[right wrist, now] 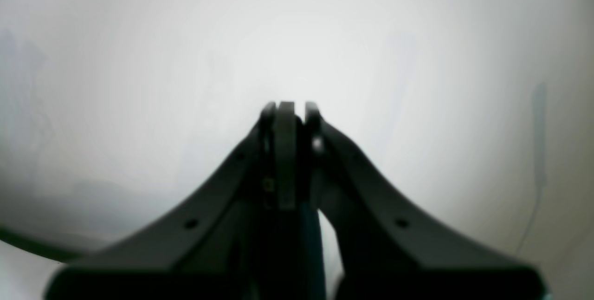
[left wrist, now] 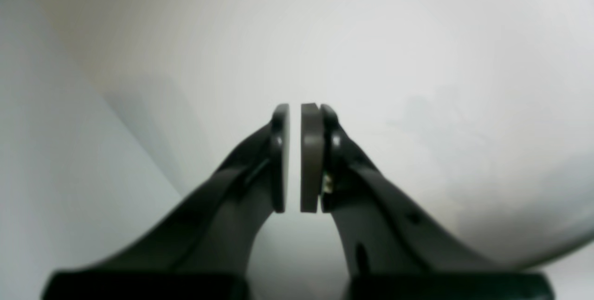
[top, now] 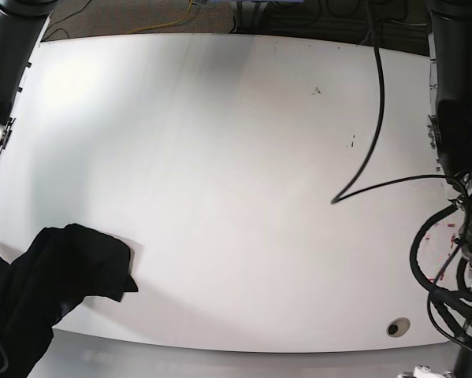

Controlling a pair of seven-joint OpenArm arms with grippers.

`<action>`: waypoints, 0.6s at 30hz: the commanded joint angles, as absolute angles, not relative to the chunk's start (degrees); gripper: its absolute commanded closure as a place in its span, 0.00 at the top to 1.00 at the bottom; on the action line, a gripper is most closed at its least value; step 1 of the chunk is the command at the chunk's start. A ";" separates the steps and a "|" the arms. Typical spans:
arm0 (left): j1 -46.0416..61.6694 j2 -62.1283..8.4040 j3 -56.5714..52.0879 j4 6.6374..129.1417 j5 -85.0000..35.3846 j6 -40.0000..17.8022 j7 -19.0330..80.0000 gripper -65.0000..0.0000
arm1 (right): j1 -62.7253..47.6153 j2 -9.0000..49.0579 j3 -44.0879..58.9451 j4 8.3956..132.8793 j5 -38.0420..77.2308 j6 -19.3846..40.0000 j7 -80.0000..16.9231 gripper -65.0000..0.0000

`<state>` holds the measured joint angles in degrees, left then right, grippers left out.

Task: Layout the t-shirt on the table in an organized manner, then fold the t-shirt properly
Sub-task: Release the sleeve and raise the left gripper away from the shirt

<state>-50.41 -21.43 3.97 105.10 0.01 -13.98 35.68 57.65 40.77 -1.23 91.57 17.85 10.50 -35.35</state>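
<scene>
While no writing is readable, left pincer (left wrist: 295, 158) sits pressed together, pinching nothing, and right pincer is shut on the black t-shirt.

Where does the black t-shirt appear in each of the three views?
Base view: the t-shirt hangs crumpled at the lower left, over the near edge of the table.
Left wrist view: not in it; only the shut left hand over white surface.
Right wrist view: at bottom centre, between and below the fingers of the shut right hand.
Shared landmark: the white table surface.
</scene>
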 commanded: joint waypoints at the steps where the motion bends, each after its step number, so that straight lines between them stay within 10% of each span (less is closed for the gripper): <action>1: -48.92 -19.91 0.84 105.80 -2.33 -13.49 34.07 0.06 | 59.65 41.63 -0.92 92.53 18.07 9.98 -33.19 0.00; 13: -37.41 -13.23 -7.87 106.42 -15.16 -13.49 39.78 0.72 | 59.82 40.04 -2.68 92.53 17.80 9.98 -33.19 0.00; 18: -30.90 -11.47 -7.96 106.42 -18.15 -13.49 39.78 0.76 | 59.21 38.46 -2.77 92.53 17.71 9.98 -33.19 0.00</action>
<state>-31.46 -11.84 -8.21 105.58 -16.32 -13.28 41.15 57.56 38.79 -3.29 91.79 18.24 10.55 -35.20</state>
